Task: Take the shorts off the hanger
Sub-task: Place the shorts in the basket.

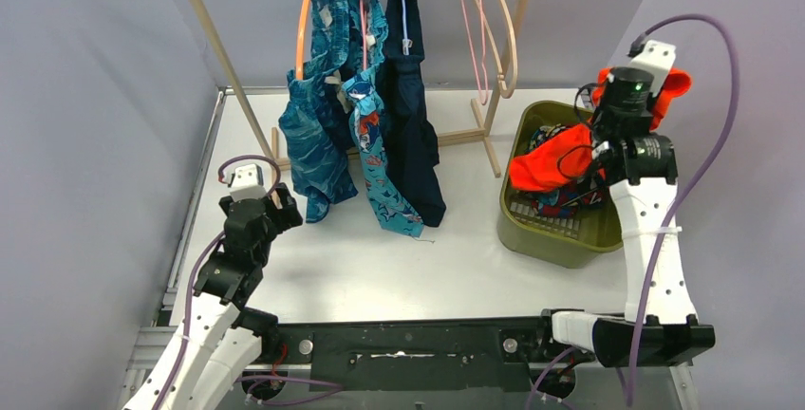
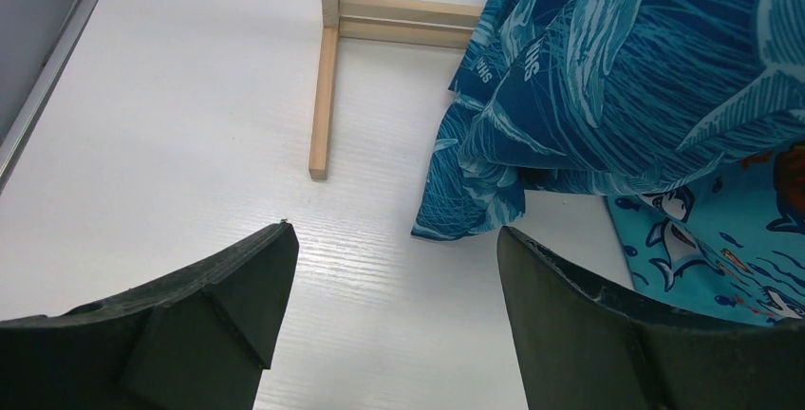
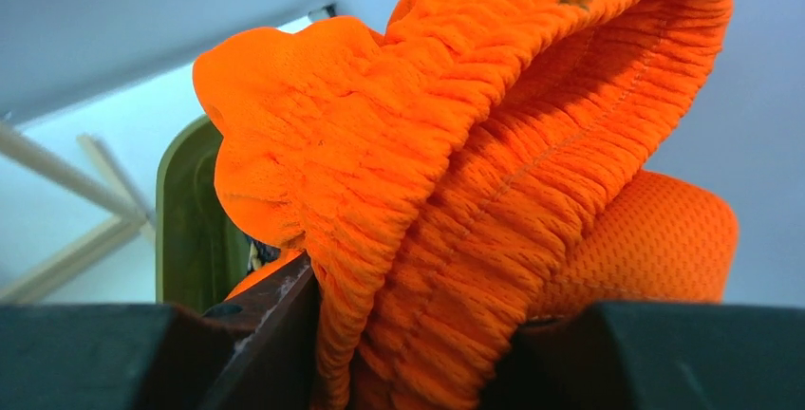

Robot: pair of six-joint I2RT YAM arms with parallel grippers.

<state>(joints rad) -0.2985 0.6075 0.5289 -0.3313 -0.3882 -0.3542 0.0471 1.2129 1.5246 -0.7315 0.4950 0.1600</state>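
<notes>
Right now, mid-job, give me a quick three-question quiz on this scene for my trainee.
1. True or false: the left claw stands open and empty.
2. What does the right claw grip? A) soft orange-red mesh shorts B) a glass bottle C) nothing
3. How many pairs of fabric shorts hang from the light wooden rack?

Key: 1 true. 2 A. 3 three: teal leaf-print, turquoise cartoon-print, plain navy.
</notes>
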